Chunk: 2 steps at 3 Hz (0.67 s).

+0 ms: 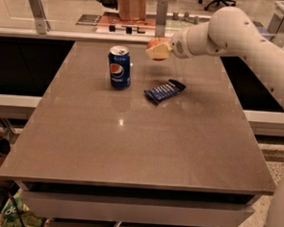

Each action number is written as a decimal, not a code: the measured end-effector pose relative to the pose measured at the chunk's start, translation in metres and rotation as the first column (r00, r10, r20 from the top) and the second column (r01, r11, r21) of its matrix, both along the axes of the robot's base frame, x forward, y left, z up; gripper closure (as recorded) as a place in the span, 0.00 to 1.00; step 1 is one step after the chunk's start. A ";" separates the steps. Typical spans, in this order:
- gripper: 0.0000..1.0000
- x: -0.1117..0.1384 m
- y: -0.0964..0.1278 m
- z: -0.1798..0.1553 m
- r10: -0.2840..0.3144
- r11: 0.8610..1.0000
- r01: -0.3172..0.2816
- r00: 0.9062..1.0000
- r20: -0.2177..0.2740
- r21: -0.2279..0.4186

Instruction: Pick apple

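The small red-orange apple (154, 42) sits between the cream fingers of my gripper (158, 51), which is shut on it. The gripper holds it a little above the far middle of the brown table (130, 143), to the right of the blue soda can (119, 67). Most of the apple is hidden by the fingers; only its red top and lower edge show. My white arm reaches in from the right.
A dark blue snack packet (164, 91) lies on the table just below the gripper. The soda can stands upright at the far left-centre. Behind the table's far edge are a glass partition with metal posts (161, 13) and a brown box (132, 4).
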State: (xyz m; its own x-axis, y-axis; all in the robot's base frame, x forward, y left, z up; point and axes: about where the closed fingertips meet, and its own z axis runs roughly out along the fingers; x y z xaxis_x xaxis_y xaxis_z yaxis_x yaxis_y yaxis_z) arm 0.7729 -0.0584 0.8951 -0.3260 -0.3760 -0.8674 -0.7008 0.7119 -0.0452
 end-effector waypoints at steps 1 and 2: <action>1.00 -0.004 -0.012 0.029 -0.025 1.000 0.025 0.999 0.045 -0.011; 1.00 -0.009 -0.020 0.060 -0.046 0.999 0.049 0.993 0.104 -0.020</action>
